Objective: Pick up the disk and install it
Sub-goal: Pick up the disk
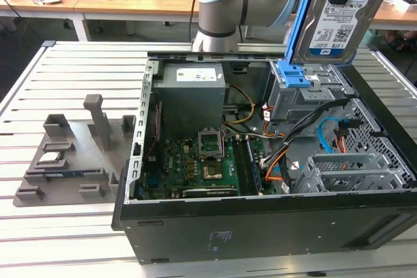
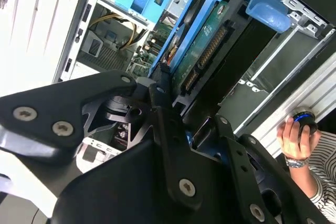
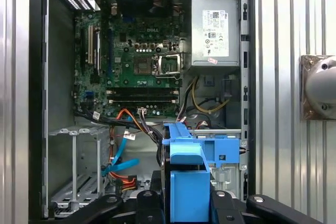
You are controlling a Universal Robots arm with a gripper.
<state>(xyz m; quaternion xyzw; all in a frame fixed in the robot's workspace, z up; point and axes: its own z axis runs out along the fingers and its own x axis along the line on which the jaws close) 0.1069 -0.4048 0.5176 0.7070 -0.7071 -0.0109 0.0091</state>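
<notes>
Gripping the disk (image 1: 335, 21) in the claw (image 3: 186, 202), shut tight on its upper end. Hanging upright and a little tilted, label toward the exterior view, in the air over the far corner of the case (image 1: 260, 229) on the exterior view's right, above the grey bay (image 1: 306, 99) and apart from it. By the look of it, mid-carry: off the worktop (image 1: 65, 226) and over the bay, not yet seated. Best done by squaring the blue frame to the bay's mouth first, checking in the first wrist view, with the frame edge-on between the fingers (image 3: 148, 199). Worth taking out the tilt before any descent, to avoid jamming a frame edge on the bay's wall or on the blue latch (image 1: 291, 75) at its top. Mind the black cables (image 1: 314, 116) looping just beside the bay, and the orange and blue ones nearer the case's near wall: likely to snag or get pinched underneath. Go slowly and straight, no twisting, and hold the grip firm, given the drop onto metal and wiring below. Stay clear of the power supply (image 1: 192, 86) along the case's far wall. Watch too for the hand (image 2: 296, 137) just outside the case's wall in the second wrist view.
</notes>
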